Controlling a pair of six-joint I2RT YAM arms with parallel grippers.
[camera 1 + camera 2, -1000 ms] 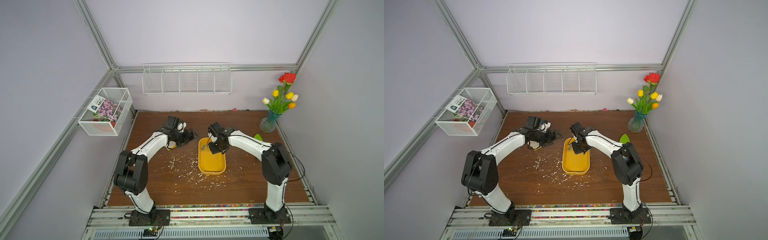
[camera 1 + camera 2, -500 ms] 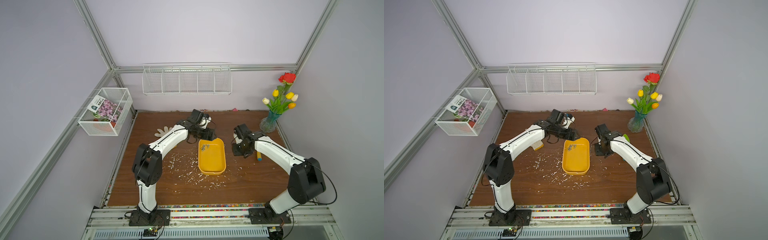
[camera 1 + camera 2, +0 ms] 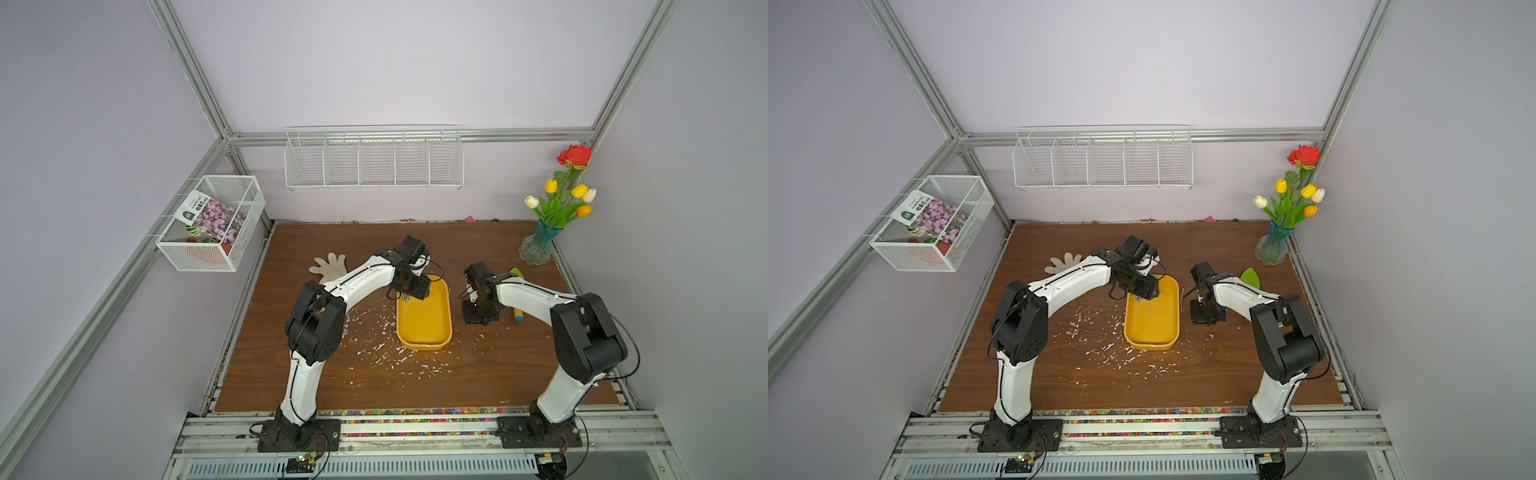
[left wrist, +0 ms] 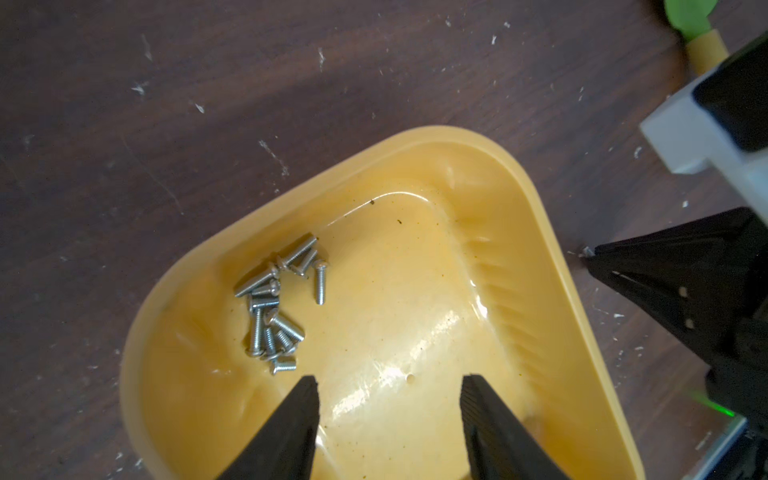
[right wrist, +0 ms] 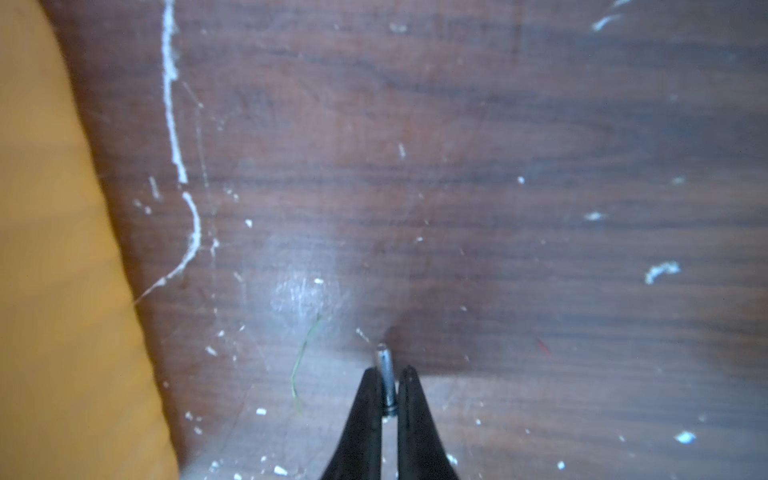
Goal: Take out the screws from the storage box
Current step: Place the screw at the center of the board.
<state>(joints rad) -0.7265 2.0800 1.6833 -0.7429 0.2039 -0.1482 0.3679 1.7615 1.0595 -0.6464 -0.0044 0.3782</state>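
On the flecked wooden table (image 3: 498,374), right end effector (image 5: 390,369) grips a screw (image 5: 384,356), left end effector (image 4: 390,378) gapes empty.

In both top views my left gripper (image 3: 409,291) covers the storage box's (image 3: 424,332) far end; the screws (image 4: 274,307) under it are too small to count. The left wrist camera crops the box's other end. Beside the box, the right wrist camera blurs one screw (image 5: 385,365).

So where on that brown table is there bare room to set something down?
Bare wood: the far strip of the table between back wall and arms, and the near patch between storage box, right arm and front rail. Crowded: white flecks and glove left of the box; vase in the far right corner.
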